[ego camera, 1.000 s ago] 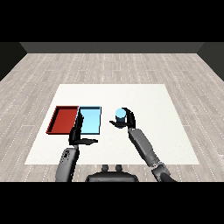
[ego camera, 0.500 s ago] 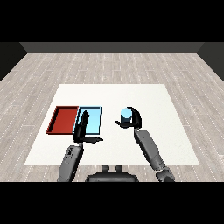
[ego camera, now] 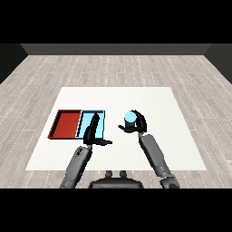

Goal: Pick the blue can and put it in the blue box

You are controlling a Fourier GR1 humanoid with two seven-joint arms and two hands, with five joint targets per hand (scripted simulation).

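The blue can [ego camera: 130, 119] stands upright in my right hand [ego camera: 137, 125], whose fingers and thumb curl round it, just right of the table's middle. The light blue tray [ego camera: 100, 122] lies to the can's left, with the red tray [ego camera: 65, 123] beside it further left. My left hand [ego camera: 92, 132] reaches over the blue tray's near part, fingers straight and thumb stuck out to the right, holding nothing. Whether the can rests on the table or hangs above it I cannot tell.
The white table [ego camera: 158, 102] stretches wide to the right and behind the trays. A grey wooden floor [ego camera: 41, 72] surrounds it.
My right hand with the can has shifted slightly rightward. My left hand has moved forward over the blue tray.
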